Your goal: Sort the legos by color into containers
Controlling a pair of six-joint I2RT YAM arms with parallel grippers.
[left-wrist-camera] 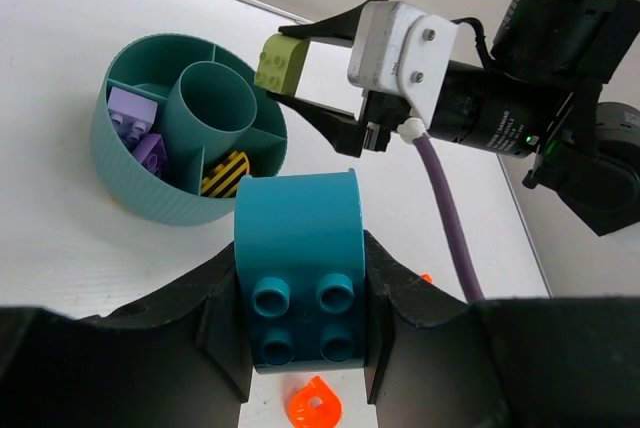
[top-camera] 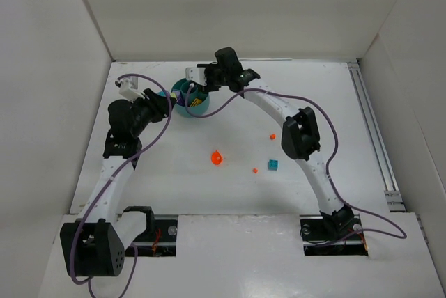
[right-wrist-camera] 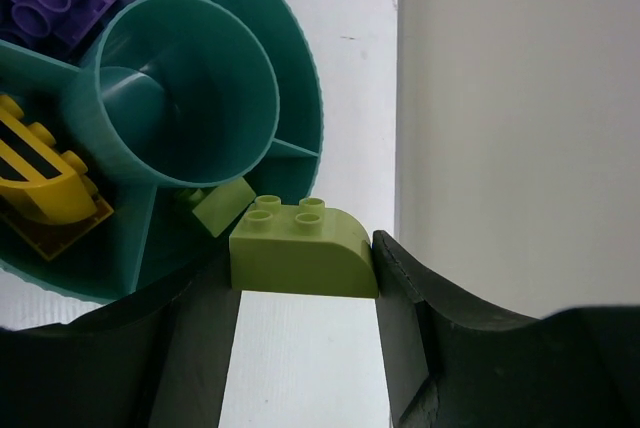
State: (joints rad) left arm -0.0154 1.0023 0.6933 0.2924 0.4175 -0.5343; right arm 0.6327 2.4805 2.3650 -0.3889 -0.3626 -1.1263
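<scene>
From above, both arms reach to the teal bowl [top-camera: 189, 100]. Left wrist view: the left gripper [left-wrist-camera: 300, 348] pinches a teal brick [left-wrist-camera: 298, 278], studs toward the camera. Right wrist view: the right gripper [right-wrist-camera: 305, 293] clamps a lime brick [right-wrist-camera: 300, 248] crosswise, seemingly over the bowl's rim.

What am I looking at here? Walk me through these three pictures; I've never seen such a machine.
Two robot arms are bolted to a white table. The overhead picture shows both from above; the other two come from cameras on each wrist. The left claw grips a teal brick. The right claw holds a lime brick at the rim of a round teal bowl with compartments, holding purple, yellow and lime pieces. A few small orange and teal pieces lie loose on the table.
</scene>
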